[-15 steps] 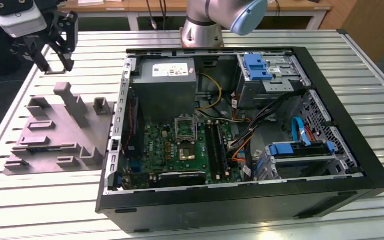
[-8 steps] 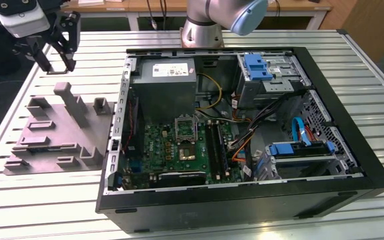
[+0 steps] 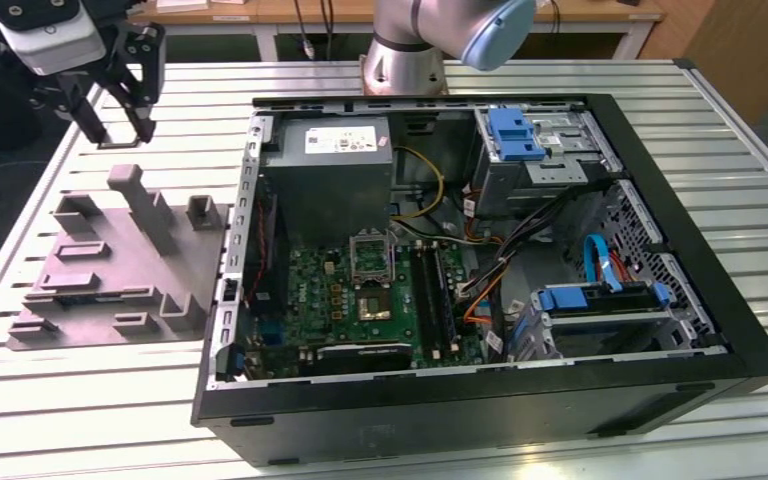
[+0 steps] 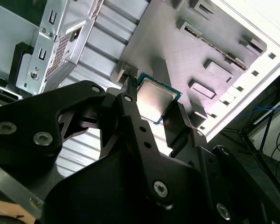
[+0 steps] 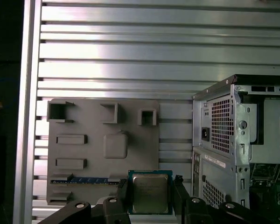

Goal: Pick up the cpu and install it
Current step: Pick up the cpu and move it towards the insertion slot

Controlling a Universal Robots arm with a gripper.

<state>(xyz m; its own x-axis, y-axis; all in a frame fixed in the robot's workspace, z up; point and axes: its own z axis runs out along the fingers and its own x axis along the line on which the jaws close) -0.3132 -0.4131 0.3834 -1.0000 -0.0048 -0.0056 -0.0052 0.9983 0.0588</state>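
Observation:
The cpu (image 4: 156,100) is a small square chip with a silvery metal top, held between two black fingers (image 4: 130,107) in both wrist views. My gripper (image 5: 150,192) is shut on the cpu (image 5: 149,190), gripping two opposite edges. In the exterior view the gripper (image 3: 120,132) hangs in the air at the exterior view's upper left, above the far end of the grey holder tray (image 3: 104,285). The open computer case (image 3: 704,330) lies to the exterior view's right, with the green circuit board (image 3: 344,300) and its metal-framed socket (image 3: 371,248) inside.
The grey holder tray (image 5: 91,154) has raised posts and pockets, and a memory stick (image 5: 84,179) lies in one slot. The slatted metal table (image 3: 91,410) carries everything. Cables, blue drive cages (image 3: 515,135) and the power supply (image 3: 337,160) crowd the case. The arm's base (image 3: 404,60) stands behind.

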